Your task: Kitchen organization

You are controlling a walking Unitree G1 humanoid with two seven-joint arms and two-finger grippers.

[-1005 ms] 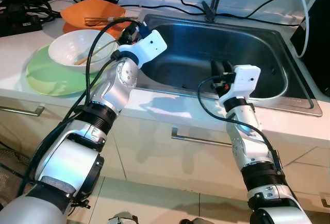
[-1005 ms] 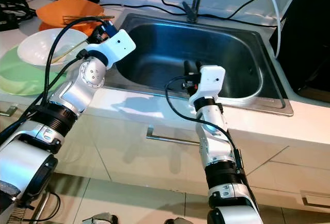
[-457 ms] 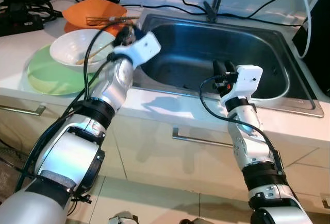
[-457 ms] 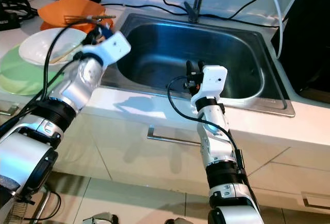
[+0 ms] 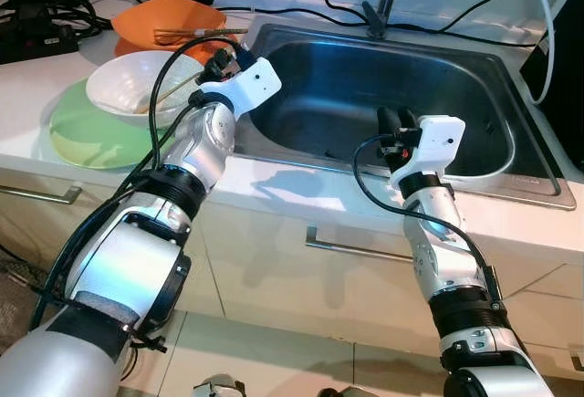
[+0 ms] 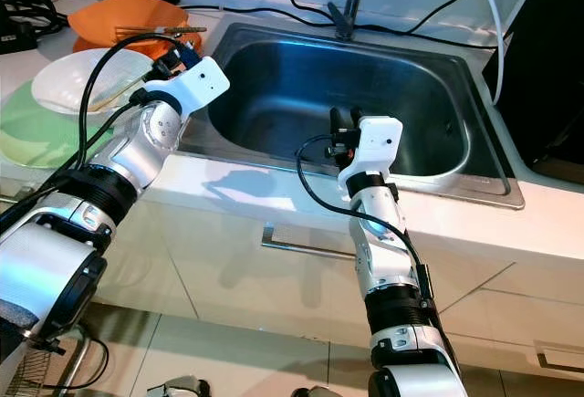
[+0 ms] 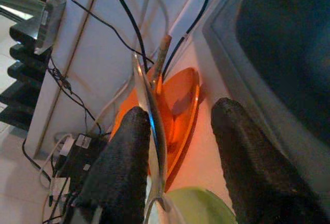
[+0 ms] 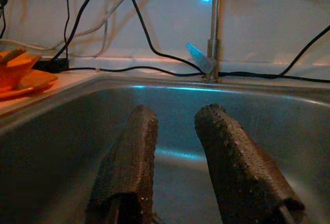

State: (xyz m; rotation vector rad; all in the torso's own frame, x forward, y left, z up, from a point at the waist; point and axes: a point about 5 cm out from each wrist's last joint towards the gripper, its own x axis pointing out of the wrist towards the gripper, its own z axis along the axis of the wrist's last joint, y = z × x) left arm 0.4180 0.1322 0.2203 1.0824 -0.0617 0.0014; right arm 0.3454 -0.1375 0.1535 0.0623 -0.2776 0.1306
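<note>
Steel sink (image 5: 474,68) dominates your view, set into white desk (image 5: 27,78). Green plate (image 5: 82,132) on desk left of sink, white bowl (image 5: 128,87) on it with spoon inside. Orange dish (image 5: 155,23) behind bowl, utensil across it. Your left end effector (image 7: 178,131) sits at bowl's rim beside sink edge, fingers (image 7: 121,167) apart, spoon between them. Your right end effector (image 8: 175,152) hovers over sink basin, fingers apart, nothing held.
</note>
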